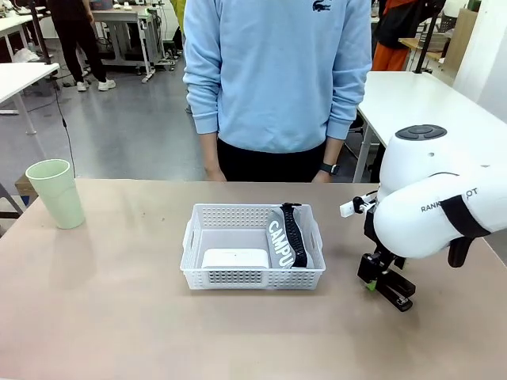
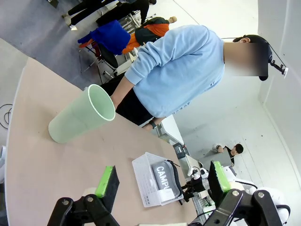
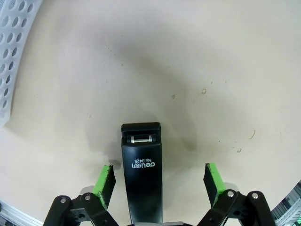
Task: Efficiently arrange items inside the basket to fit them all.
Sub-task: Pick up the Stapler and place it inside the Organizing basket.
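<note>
One stapler (image 3: 142, 174) loose between right gripper's (image 3: 159, 181) spread fingers (image 3: 106, 181), basket (image 1: 253, 277) holding one pouch (image 1: 281, 237), one box (image 1: 234, 258), one cup (image 1: 57, 192) apart

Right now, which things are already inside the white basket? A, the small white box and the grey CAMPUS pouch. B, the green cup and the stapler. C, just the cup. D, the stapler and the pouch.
A: the small white box and the grey CAMPUS pouch lie inside the white basket, while the pale green cup and the black stapler are out on the table.
</note>
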Robot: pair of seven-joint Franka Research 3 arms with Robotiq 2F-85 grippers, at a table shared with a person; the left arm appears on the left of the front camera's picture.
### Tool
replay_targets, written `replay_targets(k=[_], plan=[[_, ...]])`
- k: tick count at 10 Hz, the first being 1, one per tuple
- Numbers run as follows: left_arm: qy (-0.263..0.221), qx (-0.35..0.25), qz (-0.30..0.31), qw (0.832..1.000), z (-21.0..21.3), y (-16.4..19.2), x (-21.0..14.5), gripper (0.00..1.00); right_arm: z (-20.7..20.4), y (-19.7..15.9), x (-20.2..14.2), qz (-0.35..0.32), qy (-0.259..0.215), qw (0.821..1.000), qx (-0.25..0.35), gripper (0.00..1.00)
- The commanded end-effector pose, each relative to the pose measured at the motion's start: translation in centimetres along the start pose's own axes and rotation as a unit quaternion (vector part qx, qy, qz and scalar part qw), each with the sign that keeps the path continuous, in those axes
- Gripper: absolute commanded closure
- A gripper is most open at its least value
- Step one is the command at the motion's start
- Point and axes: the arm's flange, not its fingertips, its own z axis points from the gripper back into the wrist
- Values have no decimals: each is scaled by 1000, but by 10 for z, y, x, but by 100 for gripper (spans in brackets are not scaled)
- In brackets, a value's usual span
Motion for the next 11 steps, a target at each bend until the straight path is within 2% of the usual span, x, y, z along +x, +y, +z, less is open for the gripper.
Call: replay_targets(k=[1,2,3,5,6,7,8,11], plan=[[-1,-6,-11,1000,1,-2,-2,0,-9,4,-35,20,12,1000,-19,57],[-1,-6,-11,1000,1,-2,-2,0,-8,5,-35,24,10,1000,-9,60],[-1,-6,-11,1000,1,-2,-2,0,-8,4,-35,24,12,1000,-4,100],[-1,-6,-11,1000,1,-2,-2,0,-9,3,-36,21,17,1000,0,100],[-1,-6,-11,1000,1,-2,-2,0,-8,2,-36,23,16,1000,1,86],[-1,-6,-11,1000,1,-2,-2,0,-8,2,-36,24,16,1000,0,96],[-1,-6,-11,1000,1,-2,-2,0,-9,2,-36,25,17,1000,2,100],[-1,-6,-11,1000,1,-2,-2,0,-6,3,-38,21,21,1000,2,100]])
